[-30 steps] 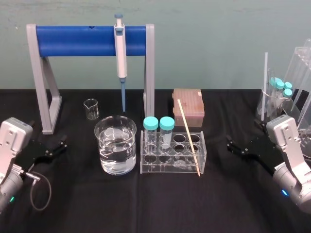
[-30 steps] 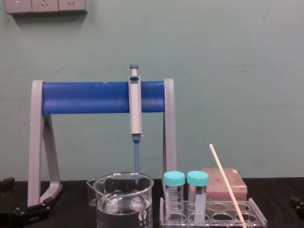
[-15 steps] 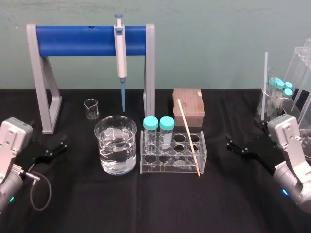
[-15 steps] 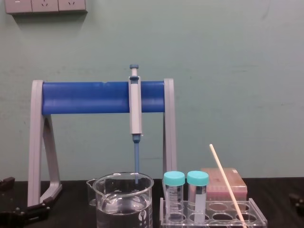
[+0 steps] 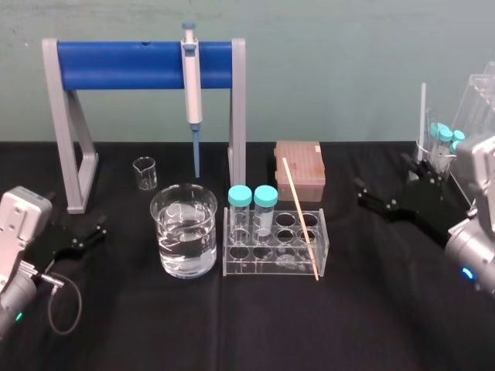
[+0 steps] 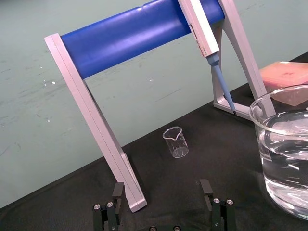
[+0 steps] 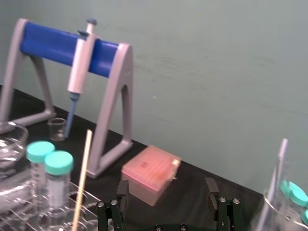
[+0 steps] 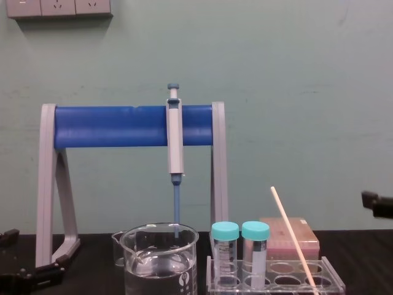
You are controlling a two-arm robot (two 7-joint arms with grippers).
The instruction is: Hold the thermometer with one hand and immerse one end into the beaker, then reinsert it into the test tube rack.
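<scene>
Thermometer [image 5: 300, 219] is being carried by the test tube rack [image 5: 267, 267] at frame centre in the head view. Its foot is seated at the rack's right end and the rod is leaning up-left. Two teal-capped tubes [image 5: 252, 196] are standing at the rack's left end. The beaker [image 5: 166, 232], part-filled with water, is sitting just left of the rack. Right gripper [image 7: 167, 195] is being held at the right edge, off the table, well apart from the thermometer, fingers wide apart, nothing gripped. Left gripper [image 6: 162, 192] is being held at lower left, fingers spread, empty.
</scene>
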